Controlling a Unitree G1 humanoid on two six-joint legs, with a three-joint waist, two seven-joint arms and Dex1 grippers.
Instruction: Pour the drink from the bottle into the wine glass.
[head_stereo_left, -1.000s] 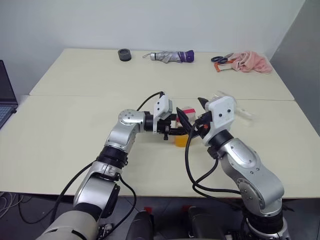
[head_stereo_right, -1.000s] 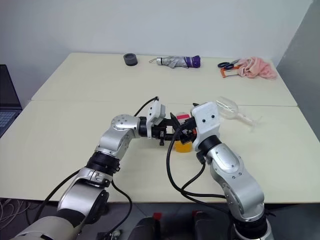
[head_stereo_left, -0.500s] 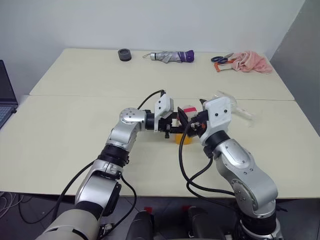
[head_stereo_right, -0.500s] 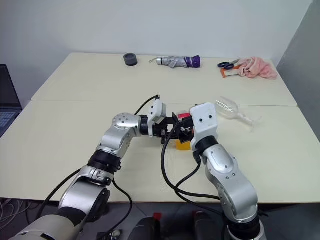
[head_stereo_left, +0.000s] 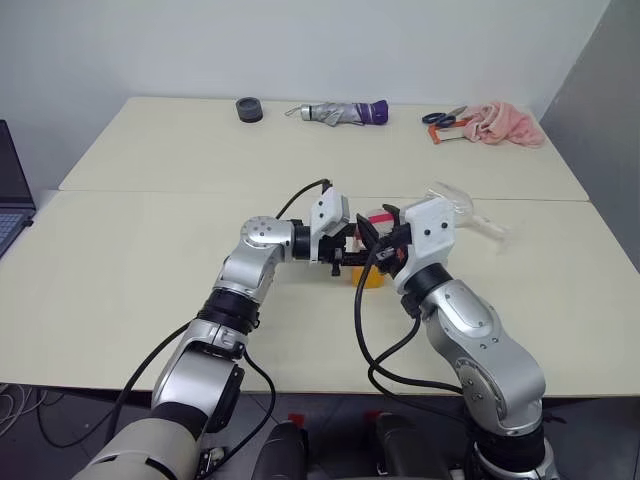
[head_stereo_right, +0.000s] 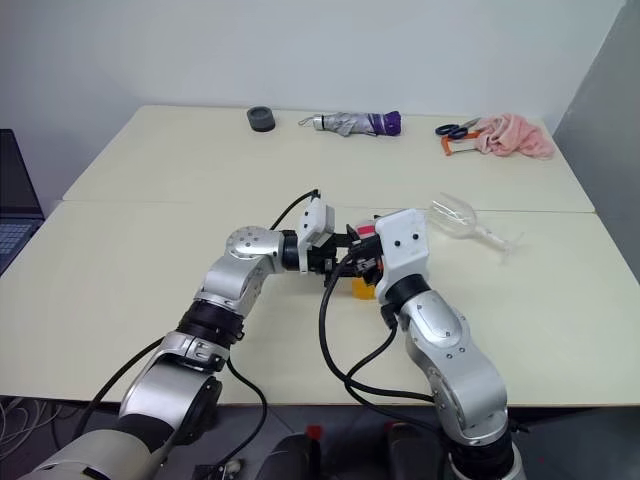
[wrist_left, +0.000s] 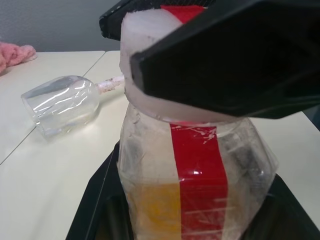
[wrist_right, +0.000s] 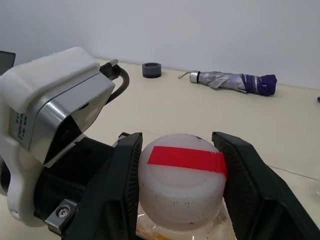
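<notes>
Bottle (wrist_left: 192, 165) stands upright on the table (head_stereo_left: 130, 260), mid-front, with both grippers on it. Left gripper (head_stereo_right: 340, 262) comes in level from the robot's left, its 2 black fingers (wrist_left: 107, 210) pressed against the lower body of the bottle, 1 on each side, pinching it. Right gripper (wrist_right: 177, 172) reaches from the robot's right, higher up, and its 2 fingers (wrist_right: 122, 180) flank the white cap (wrist_right: 181, 182) with the red strip across the top; both pads sit right against the cap's sides, so it is clamped on the cap. Cap on, bottle closed.

Drink (wrist_left: 152, 210): orange-yellow, sits in the lower part of the bottle, level roughly where the left fingers grip; upper part of the bottle looks clear. Red-and-white label strip runs vertically down the bottle face and over the cap.

Wine glass (head_stereo_right: 460, 218): lying on its side on the table, beyond the right gripper and off to its right, apart from both grippers and the bottle. Bowl points toward the bottle side, stem and foot point away to the robot's right. Looks empty.

Far from both grippers, along the back edge of the table: a dark round object (head_stereo_left: 249, 109), a folded grey-purple umbrella (head_stereo_left: 340, 112), scissors (head_stereo_left: 443, 118) beside a pink cloth (head_stereo_left: 505, 124). A laptop (head_stereo_left: 12, 190) edge sits well out to the left gripper's side.
</notes>
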